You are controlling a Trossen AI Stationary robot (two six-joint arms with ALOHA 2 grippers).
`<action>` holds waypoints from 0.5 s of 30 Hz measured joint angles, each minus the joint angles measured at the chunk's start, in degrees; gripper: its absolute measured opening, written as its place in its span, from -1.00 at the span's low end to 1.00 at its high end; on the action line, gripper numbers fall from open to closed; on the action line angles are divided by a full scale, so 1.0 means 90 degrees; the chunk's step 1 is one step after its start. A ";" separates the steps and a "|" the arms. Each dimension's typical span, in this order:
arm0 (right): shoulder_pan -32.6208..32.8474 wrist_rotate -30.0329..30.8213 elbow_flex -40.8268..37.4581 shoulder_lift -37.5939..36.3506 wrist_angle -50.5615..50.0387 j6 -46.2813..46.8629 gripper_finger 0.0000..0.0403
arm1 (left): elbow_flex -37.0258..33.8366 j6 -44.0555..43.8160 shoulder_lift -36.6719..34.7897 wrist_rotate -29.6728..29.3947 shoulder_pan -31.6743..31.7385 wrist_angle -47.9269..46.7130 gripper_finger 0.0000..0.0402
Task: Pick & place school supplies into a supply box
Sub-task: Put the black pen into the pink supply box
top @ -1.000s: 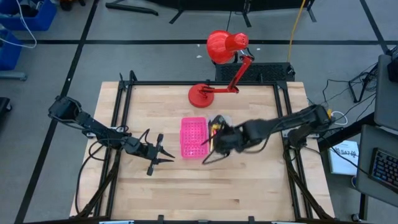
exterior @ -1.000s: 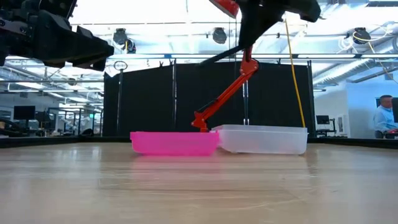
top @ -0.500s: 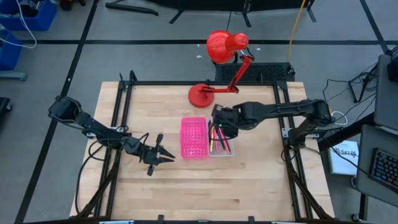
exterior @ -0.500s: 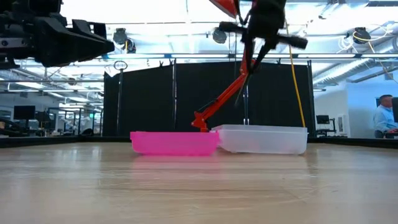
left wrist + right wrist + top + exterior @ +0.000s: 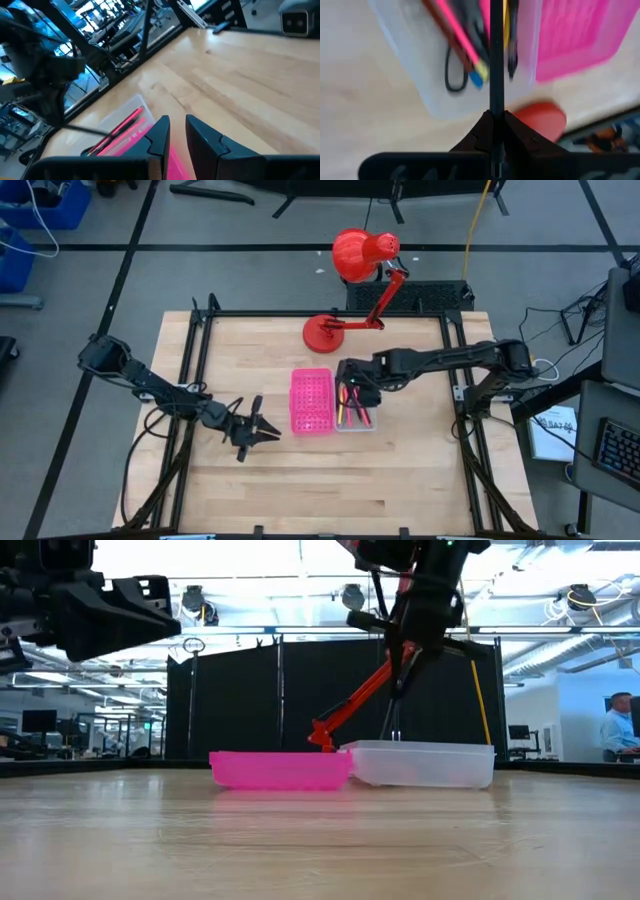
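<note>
The right hand [image 5: 348, 385] hangs over the far end of the clear tray [image 5: 368, 423] of the supply box, its fingers [image 5: 481, 131] pressed together on a thin black pen [image 5: 496, 60] that points down from the fingertips toward the tray. Below and ahead of this hand the tray already holds a pink pencil [image 5: 454, 27], a blue-tipped one [image 5: 477, 76] and the black loop of the scissors [image 5: 451, 75]; the hot-pink perforated half [image 5: 311, 401] lies just beside the tray, on the side away from the hand's arm. The principal risk, as a judgement, is a release from height: the pen hangs nearly upright, so its tip may strike the items lying in the tray, pivot, and tip over the low wall onto the bench [image 5: 400, 480] or into the pink half. A second risk is that the pen, gripped only near its upper end, swings or slips in the fingers during descent and meets the tray rim, which could push the light box along the bench. The base of the red desk lamp [image 5: 326, 332] stands near the hand's far side, and a wide move there could touch it. The left hand [image 5: 262, 432] waits well apart over the bench, on the pink half's other side, its fingers [image 5: 159, 135] nearly together and empty.
</note>
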 joint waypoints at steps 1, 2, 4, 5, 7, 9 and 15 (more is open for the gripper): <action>0.0017 -0.0239 0.0000 -0.0016 -0.0002 0.0077 -0.92 | 0.0000 0.0076 0.0000 -0.0002 0.0000 -0.0053 -0.65; 0.0035 -0.0464 0.0001 -0.0031 -0.0002 0.0126 -0.92 | 0.0000 0.0134 0.0000 -0.0002 0.0000 -0.0115 -0.65; 0.0060 -0.0874 0.0007 -0.0032 -0.0080 0.0163 -0.92 | 0.0000 0.0261 0.0000 -0.0002 0.0000 -0.0219 -0.65; 0.0063 -0.0984 0.0005 -0.0006 -0.0108 0.0150 -0.92 | 0.0000 0.0319 0.0000 -0.0003 0.0000 -0.0228 -0.65; 0.0056 -0.1110 0.0005 0.0049 -0.0101 0.0057 -0.92 | 0.0000 0.0419 0.0000 -0.0055 0.0002 -0.0265 -0.65; 0.0045 -0.1110 0.0005 0.0084 -0.0091 -0.0032 -0.92 | 0.0000 0.0522 0.0000 -0.0167 0.0005 -0.0270 -0.65; -0.0183 -0.1807 0.0005 0.0090 -0.0058 -0.0124 -0.92 | 0.0000 0.0797 0.0000 -0.0337 0.0052 -0.0270 -0.65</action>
